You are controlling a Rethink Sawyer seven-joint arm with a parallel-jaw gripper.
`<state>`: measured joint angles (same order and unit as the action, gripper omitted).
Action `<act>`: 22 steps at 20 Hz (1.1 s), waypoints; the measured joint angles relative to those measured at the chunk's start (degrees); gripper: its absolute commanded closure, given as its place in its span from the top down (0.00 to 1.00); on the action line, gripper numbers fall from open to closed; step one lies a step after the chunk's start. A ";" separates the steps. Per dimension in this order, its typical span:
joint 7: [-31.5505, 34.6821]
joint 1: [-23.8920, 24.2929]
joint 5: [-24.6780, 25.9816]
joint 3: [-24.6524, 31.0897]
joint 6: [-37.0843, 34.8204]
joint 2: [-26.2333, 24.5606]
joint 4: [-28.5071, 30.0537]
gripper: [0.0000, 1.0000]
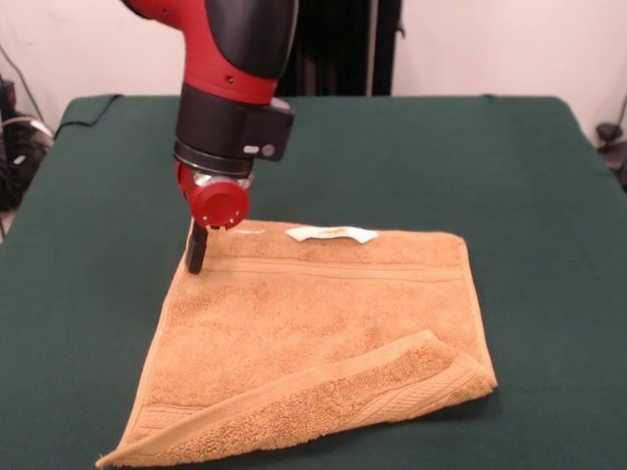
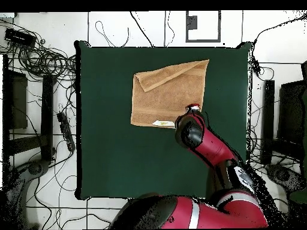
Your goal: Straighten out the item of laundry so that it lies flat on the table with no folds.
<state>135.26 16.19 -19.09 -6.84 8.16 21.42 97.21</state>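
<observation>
The orange-tan terry towel [image 1: 313,333] lies centre-low in the front view on the dark green desk [image 1: 549,196], its lower edge folded over. The hand [image 1: 197,250] sits at the upper-left corner; whether it is spread or closed cannot be told. Dragging from there risks bunching, not unfolding.

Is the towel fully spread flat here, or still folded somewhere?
Still folded. The towel has its near edge turned back over itself as a long flap; the rest lies flat on the table. The gripper is at its far corner.
</observation>
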 measured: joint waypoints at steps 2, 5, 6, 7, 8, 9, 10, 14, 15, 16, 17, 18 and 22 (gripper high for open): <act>0.00 -0.03 -0.10 0.01 -0.01 0.02 -0.14 0.00; 0.00 -0.08 -0.30 0.00 -0.02 0.21 -0.20 0.00; 0.00 -0.06 -0.33 0.05 -0.20 0.40 -0.20 0.00; 0.00 -0.03 -0.36 0.10 -0.38 0.59 -0.20 0.00; 0.00 -0.01 -0.39 0.15 -0.55 0.78 -0.20 0.00; 0.00 0.02 -0.42 0.19 -0.73 0.96 -0.20 0.00; 0.00 0.05 -0.45 0.24 -0.90 1.15 -0.20 0.00; 0.00 0.41 -0.74 0.99 -1.34 1.87 -0.22 0.00; 0.00 0.41 -0.85 1.07 -1.34 1.88 -0.22 0.00; 0.00 0.39 -1.00 1.16 -1.34 1.86 -0.22 0.00; 0.00 0.35 -1.36 1.26 -1.34 1.77 -0.25 0.00; 0.00 0.32 -1.72 1.36 -1.34 1.68 -0.27 0.00; 0.00 0.07 -3.03 1.49 -1.34 1.24 -0.54 0.00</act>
<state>135.26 16.26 -22.12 -5.35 6.82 22.66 96.67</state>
